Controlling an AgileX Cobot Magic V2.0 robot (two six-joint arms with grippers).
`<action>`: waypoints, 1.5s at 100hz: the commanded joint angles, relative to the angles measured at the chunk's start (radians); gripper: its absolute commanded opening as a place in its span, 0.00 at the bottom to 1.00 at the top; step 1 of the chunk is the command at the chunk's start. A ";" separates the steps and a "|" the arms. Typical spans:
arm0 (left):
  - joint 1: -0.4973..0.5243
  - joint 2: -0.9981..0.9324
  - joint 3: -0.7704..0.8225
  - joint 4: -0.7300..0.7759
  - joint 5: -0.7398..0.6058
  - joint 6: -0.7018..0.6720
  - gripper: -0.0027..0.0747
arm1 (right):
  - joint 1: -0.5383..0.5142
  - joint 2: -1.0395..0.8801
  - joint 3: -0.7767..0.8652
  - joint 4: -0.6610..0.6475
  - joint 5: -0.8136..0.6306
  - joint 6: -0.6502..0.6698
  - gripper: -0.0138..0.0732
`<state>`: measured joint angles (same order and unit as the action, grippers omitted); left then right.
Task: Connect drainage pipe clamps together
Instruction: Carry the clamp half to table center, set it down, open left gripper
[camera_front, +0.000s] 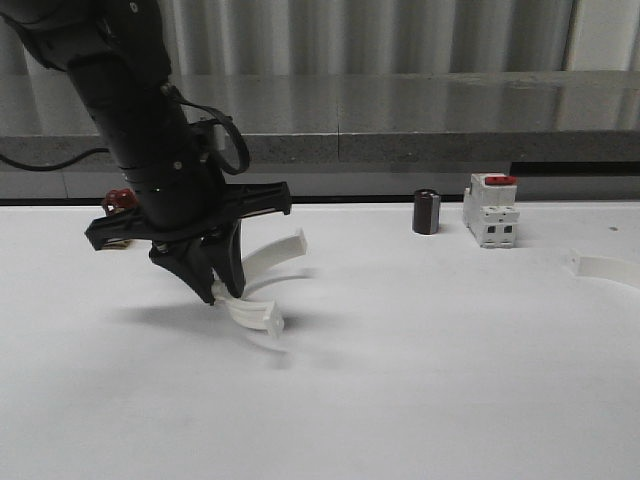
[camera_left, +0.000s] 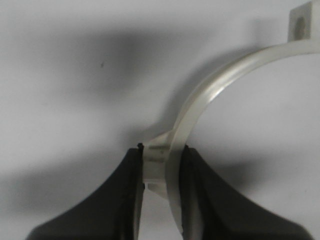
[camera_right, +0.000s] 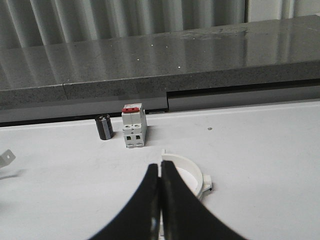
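My left gripper (camera_front: 222, 288) is shut on one white drainage pipe clamp (camera_front: 272, 255) at the left of the table. It holds the half-ring tilted, one end flange up and the other end low near the tabletop. In the left wrist view the fingertips (camera_left: 192, 165) pinch the band and its side tab, and the clamp (camera_left: 215, 92) curves away to an end flange. The other clamp (camera_front: 605, 268) lies flat at the far right edge of the table. My right gripper (camera_right: 160, 170) is shut and holds nothing; that clamp (camera_right: 192, 172) shows just beyond its tips.
A black cylinder (camera_front: 426, 212) and a white breaker with a red switch (camera_front: 491, 210) stand at the back right, both also ahead of the right gripper as cylinder (camera_right: 104, 127) and breaker (camera_right: 134, 127). A red-handled valve (camera_front: 118, 200) peeks from behind the left arm. A grey ledge runs along the back.
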<state>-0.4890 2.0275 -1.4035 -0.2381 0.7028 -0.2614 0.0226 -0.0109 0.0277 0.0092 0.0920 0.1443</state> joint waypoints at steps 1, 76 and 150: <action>-0.009 -0.034 -0.056 -0.009 -0.037 -0.025 0.04 | -0.008 -0.021 -0.016 -0.009 -0.085 -0.004 0.02; -0.011 0.003 -0.089 0.014 -0.012 -0.049 0.05 | -0.008 -0.021 -0.016 -0.009 -0.085 -0.004 0.02; -0.017 -0.009 -0.095 0.046 0.023 -0.016 0.89 | -0.008 -0.021 -0.016 -0.009 -0.085 -0.004 0.02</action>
<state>-0.5058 2.0873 -1.4863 -0.2124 0.7273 -0.2930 0.0226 -0.0109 0.0277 0.0092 0.0920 0.1443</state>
